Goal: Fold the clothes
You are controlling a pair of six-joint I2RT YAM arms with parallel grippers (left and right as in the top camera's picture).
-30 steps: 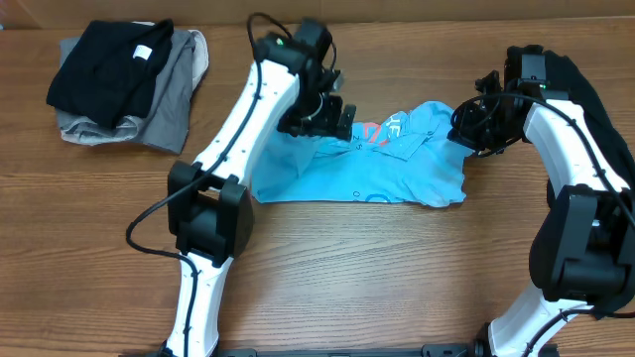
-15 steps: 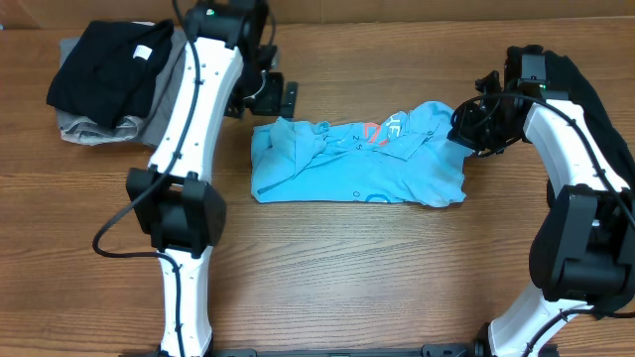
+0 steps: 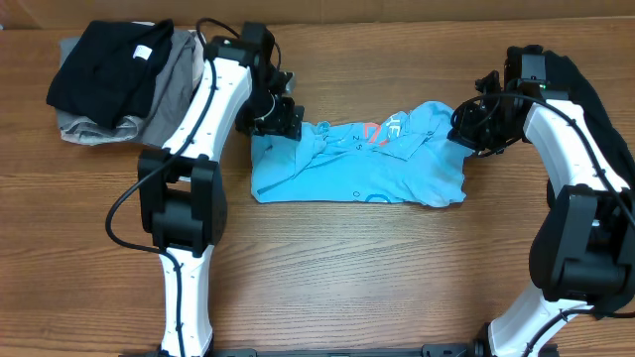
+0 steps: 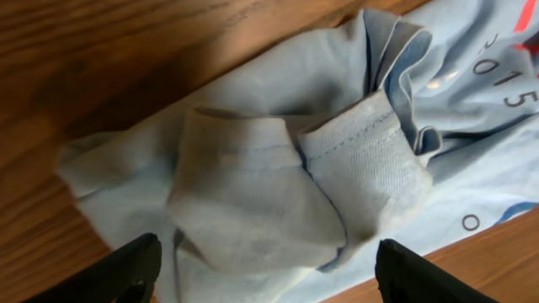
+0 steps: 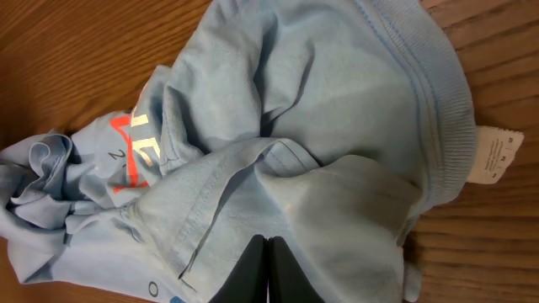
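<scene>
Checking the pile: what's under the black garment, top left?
A grey garment lies under the black garment, showing at its right and lower edges. Anything further beneath is covered.

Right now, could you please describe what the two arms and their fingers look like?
Both arms have white tubular links and bulky black joint housings: left arm, right arm. Thin black cables loop loosely alongside each. The fingers are plain matte black, without visible markings.

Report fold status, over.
Left gripper open above sleeve. Right gripper shut and empty above blue T-shirt, which lies rumpled. Black-and-grey pile set apart; nothing in the way.
</scene>
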